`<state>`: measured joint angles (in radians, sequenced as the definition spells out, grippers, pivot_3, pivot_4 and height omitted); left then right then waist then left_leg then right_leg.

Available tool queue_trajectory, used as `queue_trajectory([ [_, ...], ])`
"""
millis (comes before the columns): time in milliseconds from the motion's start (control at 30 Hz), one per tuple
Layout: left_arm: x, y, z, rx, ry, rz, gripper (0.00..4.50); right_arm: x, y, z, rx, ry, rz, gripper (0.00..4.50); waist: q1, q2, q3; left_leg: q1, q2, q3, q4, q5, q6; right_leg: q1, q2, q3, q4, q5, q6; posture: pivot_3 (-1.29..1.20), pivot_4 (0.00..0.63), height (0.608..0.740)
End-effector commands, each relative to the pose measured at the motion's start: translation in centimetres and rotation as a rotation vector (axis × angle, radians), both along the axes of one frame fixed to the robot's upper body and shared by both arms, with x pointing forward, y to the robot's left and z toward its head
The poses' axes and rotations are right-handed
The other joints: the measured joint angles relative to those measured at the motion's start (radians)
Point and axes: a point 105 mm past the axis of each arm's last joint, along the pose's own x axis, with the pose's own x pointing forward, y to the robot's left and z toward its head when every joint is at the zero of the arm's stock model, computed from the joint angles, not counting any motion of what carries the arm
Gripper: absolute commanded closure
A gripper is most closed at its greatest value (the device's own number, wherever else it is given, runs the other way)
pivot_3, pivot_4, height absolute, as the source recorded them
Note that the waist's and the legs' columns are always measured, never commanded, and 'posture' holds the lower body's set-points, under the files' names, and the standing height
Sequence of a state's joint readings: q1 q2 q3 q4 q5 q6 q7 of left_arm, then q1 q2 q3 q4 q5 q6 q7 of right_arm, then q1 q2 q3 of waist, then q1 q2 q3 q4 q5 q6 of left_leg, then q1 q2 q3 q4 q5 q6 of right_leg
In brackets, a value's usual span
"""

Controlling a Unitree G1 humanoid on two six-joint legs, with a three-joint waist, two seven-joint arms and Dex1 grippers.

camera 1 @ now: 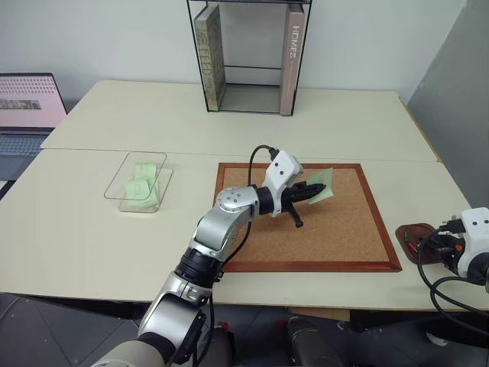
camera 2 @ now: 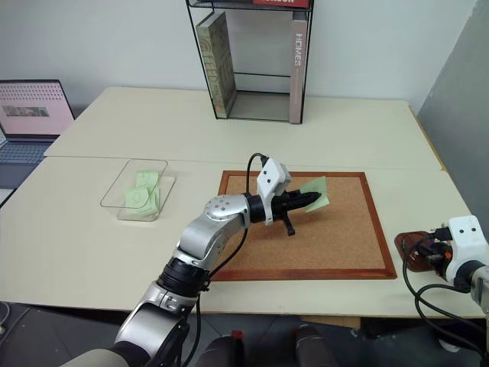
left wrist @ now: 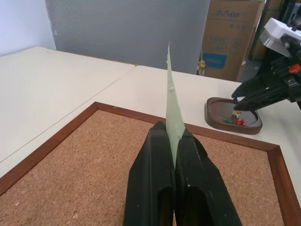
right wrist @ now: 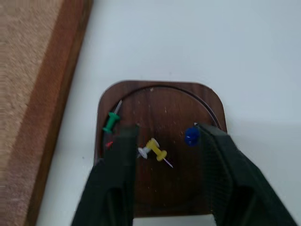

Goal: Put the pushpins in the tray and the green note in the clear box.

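- Left claw (camera 1: pixel 309 193): pinching pale green paper note (camera 1: pixel 324 186), centre frame, over cork board (camera 1: pixel 344 229); note on edge, long axis toward frame right.
- Right claw (right wrist: pixel 164 141): spread above glossy reddish-brown tray (right wrist: pixel 160 188), lower right on desk (camera 1: pixel 92 229).
- Coloured pushpins (right wrist: pixel 155 150): inside tray.

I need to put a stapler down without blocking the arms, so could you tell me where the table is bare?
Free: the cream tabletop between the black-framed book stand and the wood-framed cork board, and the near strip in front of the clear plastic box. Crowded: the board's middle, where the left gripper holds the pale green note, and the reddish-brown tray under the right gripper.
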<state>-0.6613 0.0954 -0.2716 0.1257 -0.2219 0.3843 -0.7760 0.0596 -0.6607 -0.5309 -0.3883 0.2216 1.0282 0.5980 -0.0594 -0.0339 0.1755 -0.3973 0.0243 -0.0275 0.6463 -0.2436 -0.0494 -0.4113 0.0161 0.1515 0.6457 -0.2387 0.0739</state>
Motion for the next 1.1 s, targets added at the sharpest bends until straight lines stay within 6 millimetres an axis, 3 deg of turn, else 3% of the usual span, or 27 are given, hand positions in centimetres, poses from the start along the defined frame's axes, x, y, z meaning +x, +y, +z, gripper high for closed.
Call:
queue_trajectory([
  [33, -0.2, -0.3, 1.2, -0.013, -0.054, -0.013, 4.50, -0.2, -0.3, 2.1, 0.027, -0.071, -0.027, 1.51, 0.000, 0.000, 0.000, 0.000, 0.000, 0.000, 0.000, 0.000, 0.000, 0.000, 0.000, 0.000, 0.000, 0.000, 0.000, 0.00, 0.150, 0.740],
  [100, -0.1, -0.3, 1.2, -0.012, -0.054, -0.011, 4.50, -0.4, -0.3, 2.4, 0.042, -0.079, -0.036, 1.10, 0.000, 0.000, 0.000, -0.001, 0.000, 0.000, 0.000, 0.000, 0.000, 0.000, 0.000, 0.000, 0.000, 0.000, 0.000, 0.00, 0.150, 0.740],
  [567, -0.1, -0.7, 1.1, -0.011, -0.059, -0.015, 4.50, -1.1, 0.2, 1.5, 0.093, -0.063, -0.057, 1.10, 0.000, 0.000, 0.000, 0.000, 0.000, 0.000, 0.000, 0.000, 0.000, 0.000, 0.000, 0.000, 0.000, 0.000, 0.000, 0.00, 0.150, 0.740],
  [733, 0.3, -0.4, 1.5, -0.017, -0.081, 0.012, 4.50, -0.4, 0.7, 4.1, 0.027, -0.179, 0.018, 1.10, 0.000, 0.000, 0.000, 0.000, 0.000, 0.000, 0.000, 0.000, 0.000, 0.000, 0.000, 0.000, 0.000, 0.000, 0.000, 0.00, 0.150, 0.740],
  [833, 1.1, 0.3, 2.5, -0.031, -0.108, 0.067, 4.50, -0.3, 3.1, 6.9, -0.025, -0.280, 0.204, 1.10, -0.001, 0.001, 0.000, 0.000, 0.000, 0.000, 0.000, 0.000, 0.000, 0.000, 0.000, 0.000, 0.000, 0.000, 0.000, 0.00, 0.150, 0.740],
  [933, 2.3, 2.1, 3.9, -0.027, -0.144, 0.165, 4.50, -0.5, 7.3, 9.5, -0.003, -0.374, 0.442, 1.10, -0.002, 0.001, 0.001, 0.000, 0.000, 0.000, 0.000, 0.000, 0.000, 0.000, 0.000, 0.000, 0.000, 0.000, 0.001, 0.00, 0.150, 0.740],
  [1000, 3.1, 3.8, 4.6, -0.004, -0.177, 0.246, 4.50, -0.5, 9.8, 10.6, 0.026, -0.414, 0.570, 1.10, -0.011, 0.001, 0.001, 0.000, 0.001, 0.000, 0.000, 0.000, 0.000, 0.000, 0.001, 0.000, 0.000, 0.000, 0.001, 0.00, 0.150, 0.740],
  [1100, 5.2, 8.7, 6.4, 0.034, -0.239, 0.484, 4.50, 0.1, 14.7, 12.6, 0.117, -0.491, 0.774, 1.10, -0.029, 0.000, 0.002, 0.000, 0.001, 0.000, 0.000, 0.000, 0.000, 0.000, 0.001, -0.001, 0.000, 0.000, 0.001, 0.00, 0.150, 0.740],
])
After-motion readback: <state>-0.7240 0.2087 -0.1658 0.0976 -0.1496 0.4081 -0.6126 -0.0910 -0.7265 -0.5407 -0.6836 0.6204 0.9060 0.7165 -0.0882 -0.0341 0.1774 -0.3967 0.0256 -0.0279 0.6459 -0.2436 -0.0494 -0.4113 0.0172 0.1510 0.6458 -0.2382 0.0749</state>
